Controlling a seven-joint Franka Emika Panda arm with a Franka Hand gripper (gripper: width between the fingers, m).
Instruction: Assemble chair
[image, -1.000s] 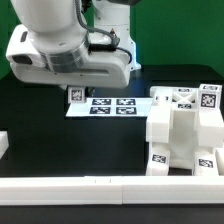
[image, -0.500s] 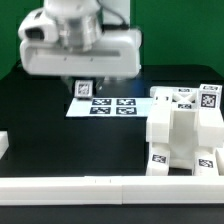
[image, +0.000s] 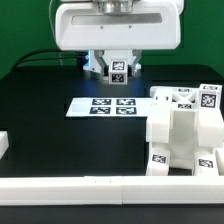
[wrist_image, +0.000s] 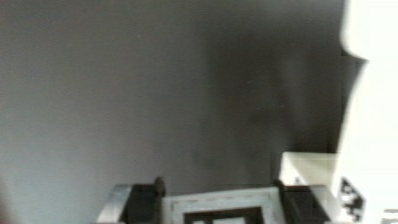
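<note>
The partly joined chair (image: 184, 128), a white blocky structure with black-and-white tags, stands at the exterior view's right. My gripper (image: 117, 66) hangs above the table behind the marker board, shut on a small white tagged part (image: 118, 70) of the chair. In the wrist view the same part (wrist_image: 222, 204) sits between my dark fingers (wrist_image: 150, 198), and my gripper (wrist_image: 224, 198) closes on both its sides. A white edge of the chair structure (wrist_image: 331, 168) shows beside it.
The marker board (image: 104, 104) lies flat on the black table, in front of the gripper. Long white border rails (image: 100, 190) run along the near edge, with a short white piece (image: 4, 145) at the exterior view's left.
The arm has swung from the exterior view's left toward the middle and lifted, carrying the small tagged part from beside the marker board's left end to behind it.
</note>
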